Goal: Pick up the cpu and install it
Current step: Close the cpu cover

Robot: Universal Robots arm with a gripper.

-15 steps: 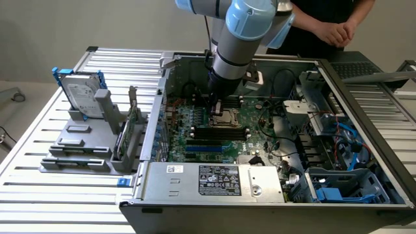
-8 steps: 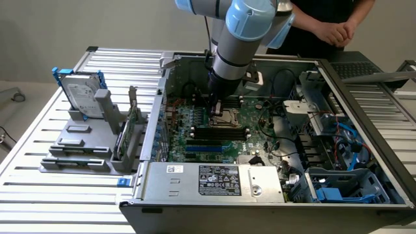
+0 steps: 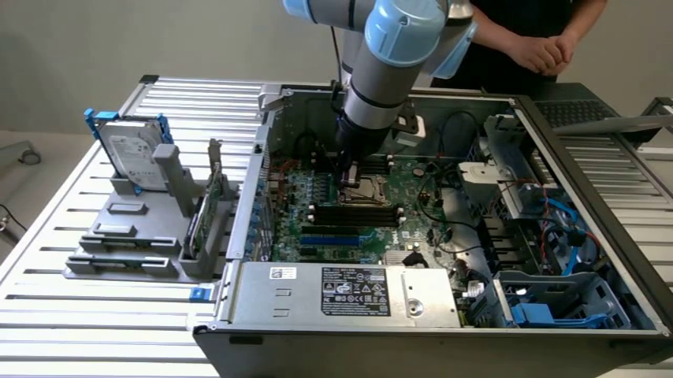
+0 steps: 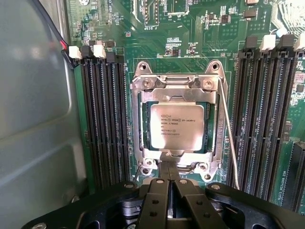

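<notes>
Since the cpu [image 4: 177, 126] lies flat, printed face up, inside the metal socket frame [image 4: 138, 124], it sits just beyond the tips of the pincer [image 4: 170, 180], close to its centre line. Its outline is nearly square, with edges squared to the fingers [image 4: 158, 200]. These are pressed together and hold nothing, their tips near the frame's closest edge. Memory slots [image 4: 102, 119] flank the socket to either side of the pincer.
</notes>
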